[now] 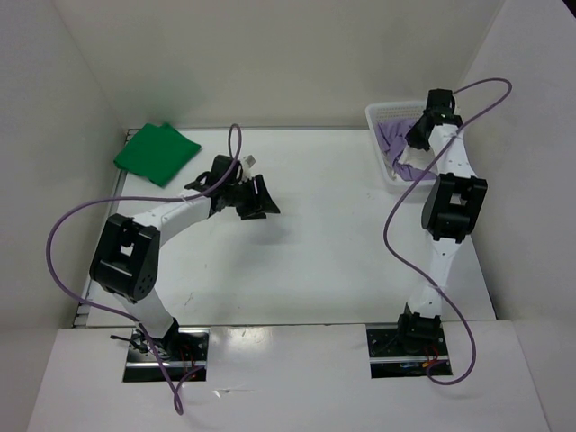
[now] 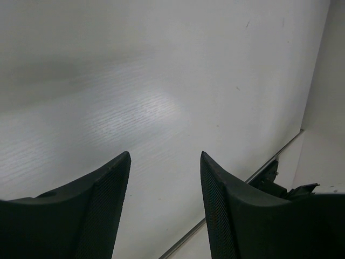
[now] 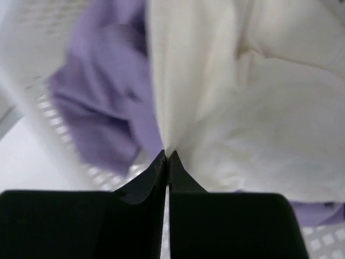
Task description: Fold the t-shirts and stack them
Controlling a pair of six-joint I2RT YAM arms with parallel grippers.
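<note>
The green t-shirt (image 1: 156, 152) lies folded at the table's far left. The lavender t-shirt (image 1: 392, 144) lies in the white mesh basket (image 1: 378, 115) at the far right. In the right wrist view it (image 3: 102, 108) sits left of the cream-white t-shirt (image 3: 253, 108). My right gripper (image 3: 168, 155) is inside the basket (image 3: 51, 116), shut on a fold of the cream-white t-shirt. My left gripper (image 2: 165, 156) is open and empty, above bare table mid-left, also seen from above (image 1: 256, 200).
White walls enclose the table on the left, back and right. A metal strip (image 2: 226, 199) runs along the table edge in the left wrist view. Purple cables loop from both arms (image 1: 396, 225).
</note>
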